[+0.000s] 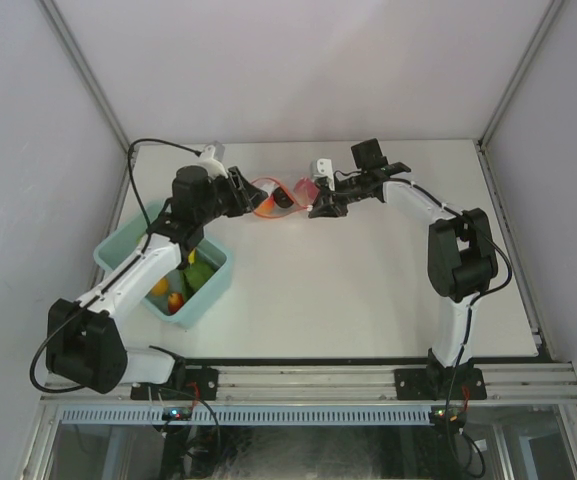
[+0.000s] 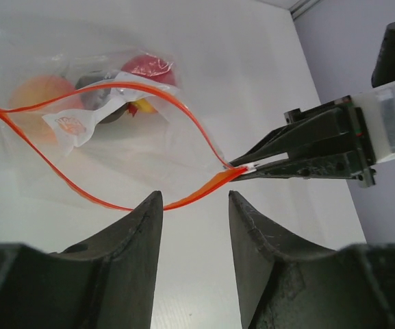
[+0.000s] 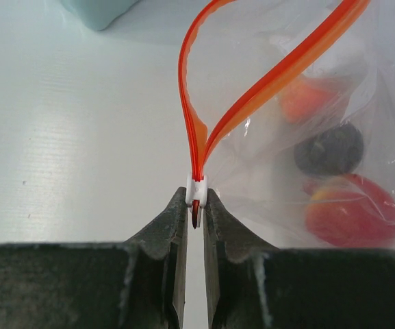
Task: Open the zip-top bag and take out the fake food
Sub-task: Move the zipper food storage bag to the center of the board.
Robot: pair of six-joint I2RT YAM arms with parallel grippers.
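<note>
The zip-top bag (image 1: 276, 196) lies at upper centre of the top view, mouth spread wide. Opening is judged done, with removal now in hand. The right gripper (image 3: 195, 205) is clamped on the white slider (image 3: 196, 190). The left gripper (image 2: 194, 199) is held just before the mouth, jaws apart, nothing gripped. Inside, fake food (image 2: 149, 67) is seen, upper left of the left wrist view. Next, entry through that mouth is called for.

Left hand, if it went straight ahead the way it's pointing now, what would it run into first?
Probably the zip-top bag: the near red-orange zip strip of its open mouth lies ahead of the left hand. Depth is unclear, so it might slip over the strip into the opening.
</note>
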